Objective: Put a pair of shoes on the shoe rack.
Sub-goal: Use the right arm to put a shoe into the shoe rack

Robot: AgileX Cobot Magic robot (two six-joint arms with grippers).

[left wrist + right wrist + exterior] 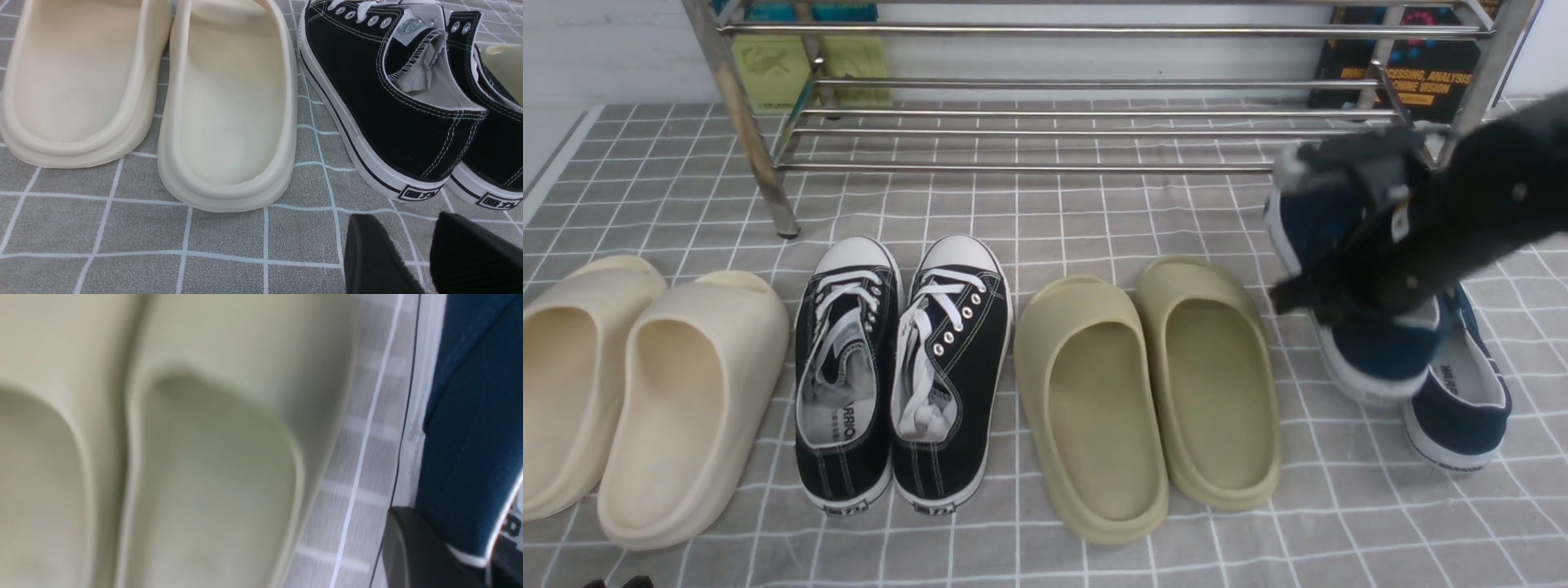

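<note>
My right gripper [1339, 286] is shut on one navy-blue sneaker [1376, 359] and holds it lifted and tilted, toe toward the shoe rack [1054, 31]. In the right wrist view the gripper [461, 555] clamps the shoe's blue side wall [470, 437], which sits between its fingers [416, 551]. The second navy sneaker [1462, 408] lies on the cloth just right of the held one, partly hidden by it. The silver tube rack stands at the back; its shelves in view hold no shoes. My left gripper [404, 228] is open and empty, low over the cloth behind the black sneakers' heels.
On the grey checked cloth [1045, 212], in a row from the left, lie cream slides [645, 392], black lace-up sneakers [898, 367] and olive slides [1152, 384]. Books [1413, 65] lean on the wall behind the rack. The rack's left front leg [760, 163] stands on the cloth.
</note>
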